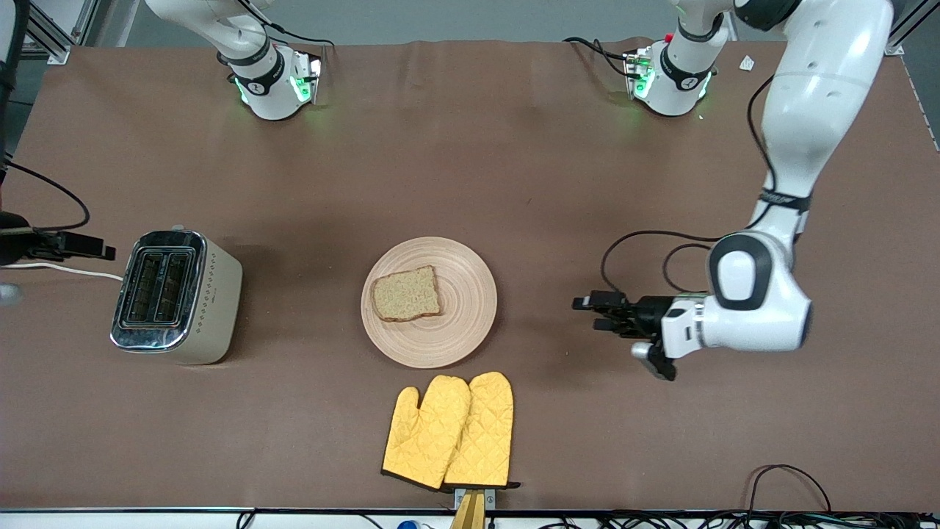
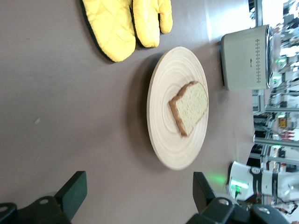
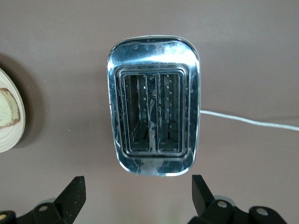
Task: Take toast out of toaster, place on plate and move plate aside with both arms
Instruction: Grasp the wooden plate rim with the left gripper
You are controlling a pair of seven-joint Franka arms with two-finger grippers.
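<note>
The brown toast (image 1: 406,294) lies flat on the round wooden plate (image 1: 470,323) in the middle of the table. In the left wrist view the toast (image 2: 191,107) and the plate (image 2: 163,116) lie ahead of my left gripper (image 2: 138,191). That left gripper (image 1: 591,312) is open and empty, over bare table between the plate and the left arm's end. My right gripper (image 1: 95,246) is over the table beside the toaster, toward the right arm's end. In its wrist view the right gripper (image 3: 138,193) is open and empty, and the plate (image 3: 9,135) and toast (image 3: 8,107) show at the edge.
A chrome two-slot toaster (image 1: 176,294) with empty slots (image 3: 154,116) stands toward the right arm's end, and its white cable (image 1: 66,270) trails off the table. Two yellow oven mitts (image 1: 452,430) lie nearer the front camera than the plate.
</note>
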